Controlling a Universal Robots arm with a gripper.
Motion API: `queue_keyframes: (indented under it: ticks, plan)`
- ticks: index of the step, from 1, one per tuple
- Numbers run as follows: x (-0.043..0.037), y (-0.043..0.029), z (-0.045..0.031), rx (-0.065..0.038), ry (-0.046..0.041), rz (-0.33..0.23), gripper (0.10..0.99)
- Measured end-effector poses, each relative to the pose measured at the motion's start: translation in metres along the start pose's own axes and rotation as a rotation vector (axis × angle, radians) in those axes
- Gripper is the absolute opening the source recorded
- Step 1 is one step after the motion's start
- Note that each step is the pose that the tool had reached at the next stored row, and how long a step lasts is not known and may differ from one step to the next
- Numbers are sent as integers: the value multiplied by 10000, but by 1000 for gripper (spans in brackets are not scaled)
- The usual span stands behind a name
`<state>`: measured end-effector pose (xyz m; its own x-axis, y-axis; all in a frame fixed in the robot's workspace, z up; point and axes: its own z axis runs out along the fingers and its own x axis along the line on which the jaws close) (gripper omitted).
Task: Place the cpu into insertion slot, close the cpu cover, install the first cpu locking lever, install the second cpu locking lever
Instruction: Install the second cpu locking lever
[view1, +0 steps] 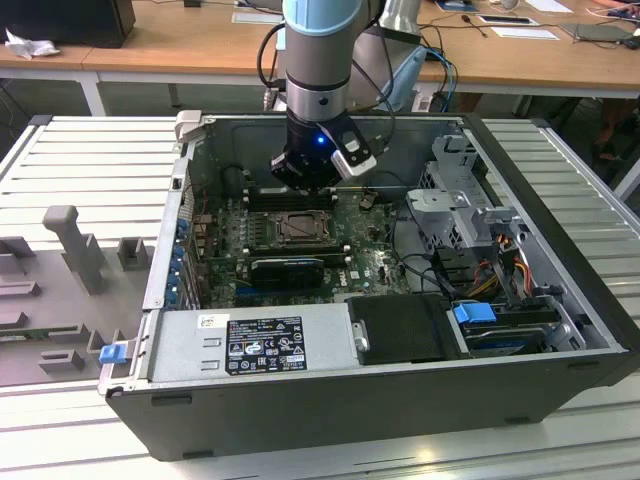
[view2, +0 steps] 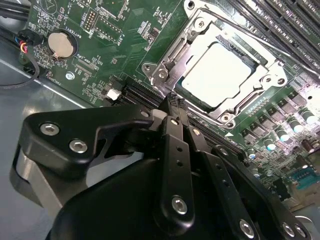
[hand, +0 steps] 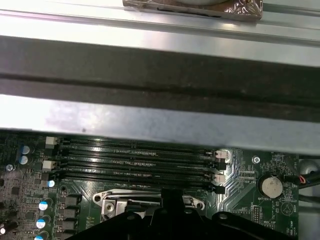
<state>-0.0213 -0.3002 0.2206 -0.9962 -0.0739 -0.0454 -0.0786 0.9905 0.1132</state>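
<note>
Inside the open computer case (view1: 560, 300), the gripper (view2: 175, 102) is held just above the motherboard (view2: 125, 45), its fingers (view2: 176, 150) pressed together with nothing between them. The cpu (view2: 222, 72) is seen seated in the insertion slot (view1: 298, 228), and the cpu cover (view2: 172, 57) is lowered flat around it. Memory slots (hand: 135, 160) are seen beside the socket in the first wrist view.
</note>
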Motion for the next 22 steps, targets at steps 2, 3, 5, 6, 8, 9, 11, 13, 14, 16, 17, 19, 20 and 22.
queue_keyframes:
  ticks: [2, 3, 5, 6, 8, 9, 11, 13, 14, 16, 17, 19, 20, 22]
  plan:
    - [1, -7, 0, -1, -1, 2, 106]
    - [1, -8, -3, 1, 0, 3, 106]
    - [0, -6, -25, 1, 0, 1, 106]
    - [-1, -4, -37, 1, 0, 1, 106]
    - [-3, 1, -82, 0, 0, 2, 106]
    - [-6, 8, -147, 0, 0, 1, 106]
    - [-3, -28, -170, 0, 0, 2, 106]
    - [5, -126, -182, 0, 0, 3, 106]
    - [7, -155, -185, 0, 0, 2, 106]
    - [13, -224, -193, 0, 3, 4, 106]
    - [15, -243, -195, -1, 24, 8, 106]
    - [18, -278, -196, -18, 107, 18, 106]
    - [20, -308, -196, -41, 122, 21, 106]
    - [30, -445, -204, -160, 117, 24, 106]
